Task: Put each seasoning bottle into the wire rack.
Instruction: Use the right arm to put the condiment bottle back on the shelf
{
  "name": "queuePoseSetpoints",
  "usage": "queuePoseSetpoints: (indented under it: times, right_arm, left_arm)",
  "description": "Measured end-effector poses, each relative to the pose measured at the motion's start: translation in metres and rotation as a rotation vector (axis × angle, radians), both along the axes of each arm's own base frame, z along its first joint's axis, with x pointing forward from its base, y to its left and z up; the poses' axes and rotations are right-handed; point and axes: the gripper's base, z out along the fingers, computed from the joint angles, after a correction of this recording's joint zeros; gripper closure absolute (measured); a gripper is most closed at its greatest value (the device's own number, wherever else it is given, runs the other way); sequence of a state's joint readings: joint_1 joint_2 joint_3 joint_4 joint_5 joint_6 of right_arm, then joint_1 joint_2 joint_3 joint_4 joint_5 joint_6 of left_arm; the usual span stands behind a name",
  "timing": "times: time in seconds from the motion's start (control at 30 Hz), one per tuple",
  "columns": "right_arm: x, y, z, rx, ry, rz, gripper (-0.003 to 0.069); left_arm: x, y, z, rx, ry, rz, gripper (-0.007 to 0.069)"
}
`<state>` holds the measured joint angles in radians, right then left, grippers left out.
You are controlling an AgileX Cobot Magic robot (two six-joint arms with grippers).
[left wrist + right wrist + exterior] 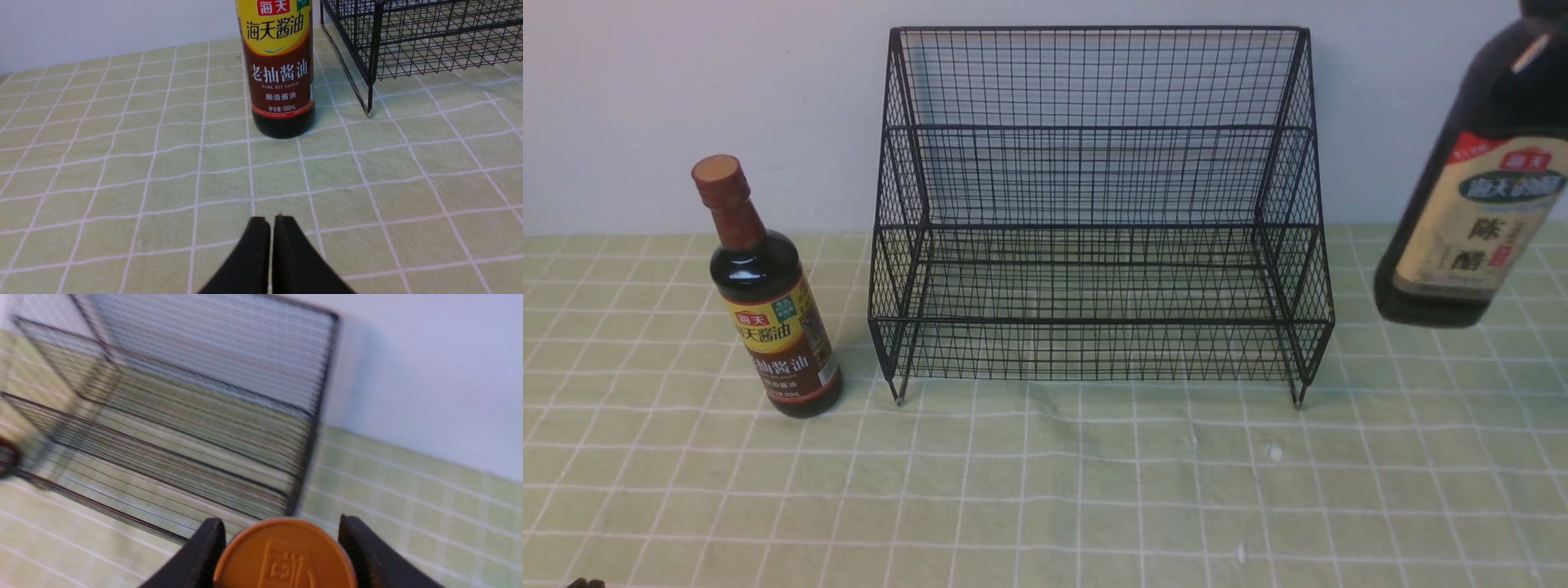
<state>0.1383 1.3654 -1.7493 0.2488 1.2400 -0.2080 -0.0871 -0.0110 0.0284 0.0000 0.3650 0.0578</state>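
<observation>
The black wire rack (1094, 224) stands at the back against the wall, with nothing in it. Left of it the long-necked seasoning bottle (768, 310) with a red-brown cap stands upright on the cloth. In the left wrist view that bottle (280, 81) is ahead of my left gripper (271, 218), which is shut and empty, well short of it. The taller bottle (1478, 204) with a beige label hangs tilted at the right of the rack. My right gripper (281, 522) is shut on it, its fingers either side of the tan cap (282, 559), with the rack (204, 416) blurred beyond.
A green checked cloth (1045, 490) covers the table up to a white wall (686, 82). The rack's foot (368, 114) stands close to the right of the long-necked bottle.
</observation>
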Motion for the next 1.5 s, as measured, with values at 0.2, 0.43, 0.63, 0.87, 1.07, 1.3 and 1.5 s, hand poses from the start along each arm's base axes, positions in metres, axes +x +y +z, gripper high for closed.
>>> queuePoseSetpoints:
  times: [0.2, 0.43, 0.63, 0.87, 1.07, 1.3, 1.5]
  right_arm:
    - [0.031, 0.035, -0.012, 0.031, 0.024, 0.114, 0.0333]
    - [0.075, 0.061, -0.051, 0.001, 0.064, 0.136, 0.0333]
    - [0.084, 0.063, -0.056, 0.000, 0.049, 0.128, 0.0333]
    - [0.096, 0.067, -0.085, -0.049, 0.191, 0.156, 0.0333]
    - [0.107, 0.070, -0.109, -0.074, 0.291, 0.157, 0.0333]
    - [0.108, 0.070, -0.111, -0.084, 0.289, 0.166, 0.0331]
    - [0.103, 0.071, -0.099, -0.051, 0.255, 0.167, 0.0216]
  left_arm:
    - [0.000, 0.000, 0.000, 0.000, 0.000, 0.000, 0.0631]
    - [0.000, 0.000, 0.000, 0.000, 0.000, 0.000, 0.0631]
    - [0.000, 0.000, 0.000, 0.000, 0.000, 0.000, 0.0631]
    - [0.000, 0.000, 0.000, 0.000, 0.000, 0.000, 0.0631]
    - [0.000, 0.000, 0.000, 0.000, 0.000, 0.000, 0.0631]
    - [0.000, 0.000, 0.000, 0.000, 0.000, 0.000, 0.0631]
    - [0.000, 0.000, 0.000, 0.000, 0.000, 0.000, 0.0631]
